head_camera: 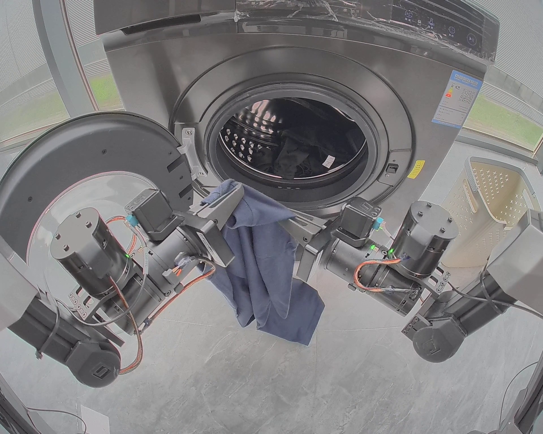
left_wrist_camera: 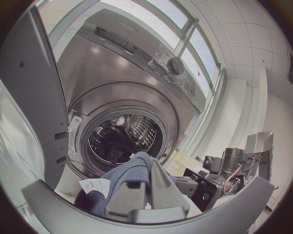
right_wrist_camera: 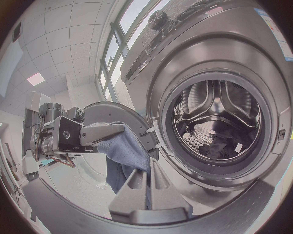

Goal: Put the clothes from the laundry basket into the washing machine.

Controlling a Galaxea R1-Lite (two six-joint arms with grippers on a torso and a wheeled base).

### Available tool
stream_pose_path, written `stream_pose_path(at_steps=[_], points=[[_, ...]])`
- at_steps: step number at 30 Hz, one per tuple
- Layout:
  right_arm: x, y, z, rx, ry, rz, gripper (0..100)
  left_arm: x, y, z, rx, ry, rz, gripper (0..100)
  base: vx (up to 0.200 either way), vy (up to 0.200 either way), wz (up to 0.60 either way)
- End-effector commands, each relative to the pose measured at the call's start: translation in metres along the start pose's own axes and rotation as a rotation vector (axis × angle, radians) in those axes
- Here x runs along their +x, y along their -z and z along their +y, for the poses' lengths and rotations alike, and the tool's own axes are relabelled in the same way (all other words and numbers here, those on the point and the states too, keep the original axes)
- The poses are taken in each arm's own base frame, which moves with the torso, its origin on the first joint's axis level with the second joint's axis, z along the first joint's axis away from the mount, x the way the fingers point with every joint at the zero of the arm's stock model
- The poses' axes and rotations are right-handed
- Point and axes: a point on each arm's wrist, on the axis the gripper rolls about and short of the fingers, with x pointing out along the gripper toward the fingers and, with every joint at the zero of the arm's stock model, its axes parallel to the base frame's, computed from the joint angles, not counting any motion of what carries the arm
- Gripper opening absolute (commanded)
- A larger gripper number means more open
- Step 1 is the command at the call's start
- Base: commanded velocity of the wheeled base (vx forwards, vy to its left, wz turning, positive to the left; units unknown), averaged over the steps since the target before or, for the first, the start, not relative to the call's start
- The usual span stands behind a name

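The left gripper had its jaws clamped on an upper fold of the blue garment. The right gripper pinched the same cloth just beside it, its jaws pressed together on the fabric. The garment hung from the two grips and drooped toward the floor, just in front of the lower lip of the washing machine opening.

A white care tag stuck out of the garment near the left fingers, its print partly readable. Dark clothes lay inside the drum, and a small white tag showed on them. On the machine's front, a blue-edged rating sticker with coloured bars sat at the upper right. A small yellow sticker sat beside the latch. The control panel carried pale icons under clear film.

Both arms stretched forward with their wrists angled inward toward each other, meeting at the garment. The left arm crossed in front of the open door, which swung to the robot's left. The right arm lay in front of the machine and the cream laundry basket, which stood beside the machine on the robot's right.
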Motion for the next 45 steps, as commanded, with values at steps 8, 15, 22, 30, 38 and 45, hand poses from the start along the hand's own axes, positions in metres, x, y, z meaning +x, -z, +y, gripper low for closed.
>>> stream_pose_path(at_steps=[8,15,22,30,38,45], points=[[0.002,-0.019,0.004,0.009,0.038,-0.071,0,-0.005,0.002,-0.003,-0.010,0.018,0.019,100,0.000,0.000,0.00],[-0.011,-0.048,0.006,0.011,0.038,-0.140,0,-0.011,0.008,0.000,-0.012,0.002,0.051,100,0.000,0.000,0.00],[-0.026,-0.060,0.005,0.022,0.072,-0.152,0,-0.024,0.028,0.003,-0.016,-0.014,0.150,100,0.000,0.000,0.00],[-0.028,-0.063,-0.002,0.016,0.103,-0.151,0,-0.037,0.068,0.010,-0.018,-0.044,0.319,100,0.000,0.000,0.00],[-0.027,-0.062,-0.003,0.017,0.118,-0.150,0,-0.038,0.109,0.019,-0.019,-0.075,0.447,100,0.000,0.000,0.00],[-0.027,-0.063,-0.002,0.017,0.118,-0.155,0,-0.030,0.133,0.023,-0.021,-0.070,0.491,100,0.000,0.000,0.00]])
